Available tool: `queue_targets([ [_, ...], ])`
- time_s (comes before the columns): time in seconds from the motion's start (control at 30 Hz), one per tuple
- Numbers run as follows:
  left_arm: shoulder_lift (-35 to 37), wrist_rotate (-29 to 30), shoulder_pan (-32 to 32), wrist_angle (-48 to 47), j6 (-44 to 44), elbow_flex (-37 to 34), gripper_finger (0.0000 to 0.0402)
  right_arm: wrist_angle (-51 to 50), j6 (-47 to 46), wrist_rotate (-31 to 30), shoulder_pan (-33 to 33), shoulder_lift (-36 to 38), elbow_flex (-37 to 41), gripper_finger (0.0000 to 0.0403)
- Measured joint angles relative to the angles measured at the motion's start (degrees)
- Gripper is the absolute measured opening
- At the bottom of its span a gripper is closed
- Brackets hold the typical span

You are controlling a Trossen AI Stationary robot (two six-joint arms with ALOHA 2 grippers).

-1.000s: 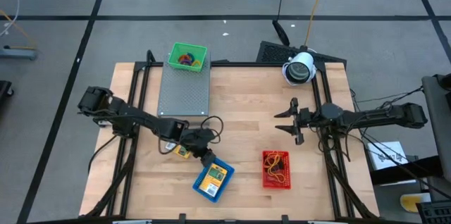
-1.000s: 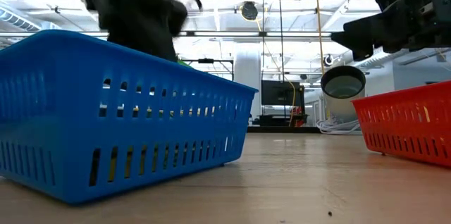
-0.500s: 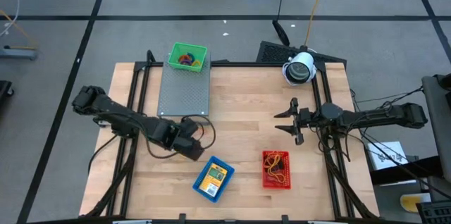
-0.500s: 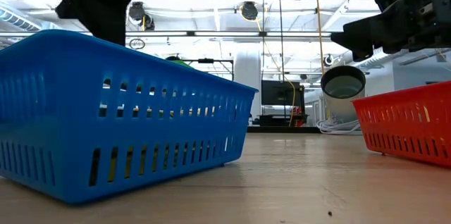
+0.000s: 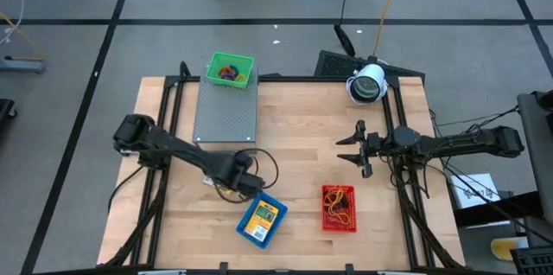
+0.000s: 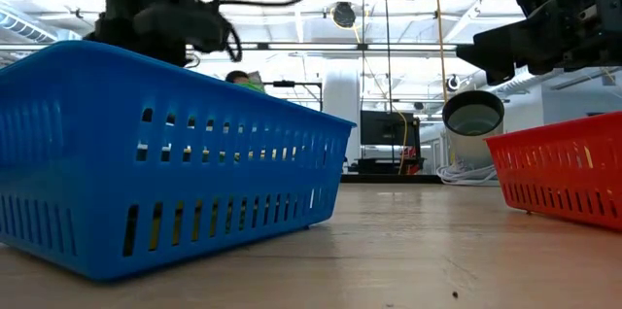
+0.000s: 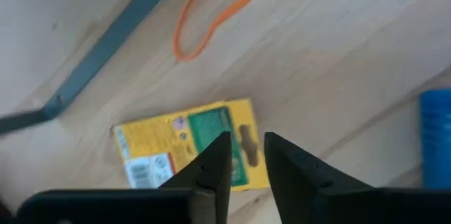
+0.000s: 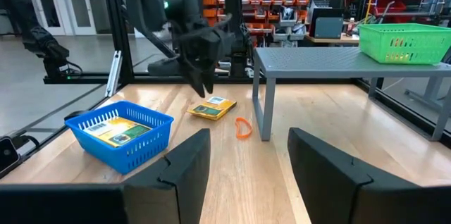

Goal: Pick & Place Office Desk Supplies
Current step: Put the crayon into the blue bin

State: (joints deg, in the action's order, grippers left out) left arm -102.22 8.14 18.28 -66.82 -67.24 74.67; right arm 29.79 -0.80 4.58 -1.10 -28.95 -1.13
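Observation:
A yellow-and-green packet (image 7: 183,146) lies flat on the wood, also seen in the right wrist view (image 8: 211,109), with an orange rubber band (image 7: 211,9) beside it. My left gripper (image 7: 246,155) hovers just above the packet's end, pointing down, open by a narrow gap and touching nothing; the high view shows this gripper (image 5: 240,177) next to the blue basket (image 5: 261,220), which holds yellow packets. The red basket (image 5: 339,207) holds rubber bands. My right gripper (image 8: 243,153) waits open at the table's right (image 5: 359,147).
The grey perforated box (image 5: 226,106) stands on legs at the far left, with a green basket (image 5: 230,70) of small coloured items at its far end. One leg (image 8: 261,104) stands near the orange band (image 8: 242,128). A white lamp-like device (image 5: 367,83) sits at the far right.
My left gripper drew away from the blue basket toward the table's left, then came back a little toward the right, and now stands over the packet on the wood. The arm's elbow swung inward. The right arm kept still.

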Motion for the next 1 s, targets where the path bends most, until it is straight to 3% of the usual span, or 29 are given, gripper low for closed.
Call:
queue_targets([
  [0.47, -3.1, 0.4, 1.7, 0.3, -10.1, 0.0, 0.0234, 0.0, 0.0, 0.0, 0.0, 0.0, 0.0, 0.0181],
  [1.0, -7.3, -2.6, 1.7, 1.9, -11.6, 0.0, 0.0248, 0.2, 0.0, 0.0, 0.0, 0.0, 0.0, 0.0181],
])
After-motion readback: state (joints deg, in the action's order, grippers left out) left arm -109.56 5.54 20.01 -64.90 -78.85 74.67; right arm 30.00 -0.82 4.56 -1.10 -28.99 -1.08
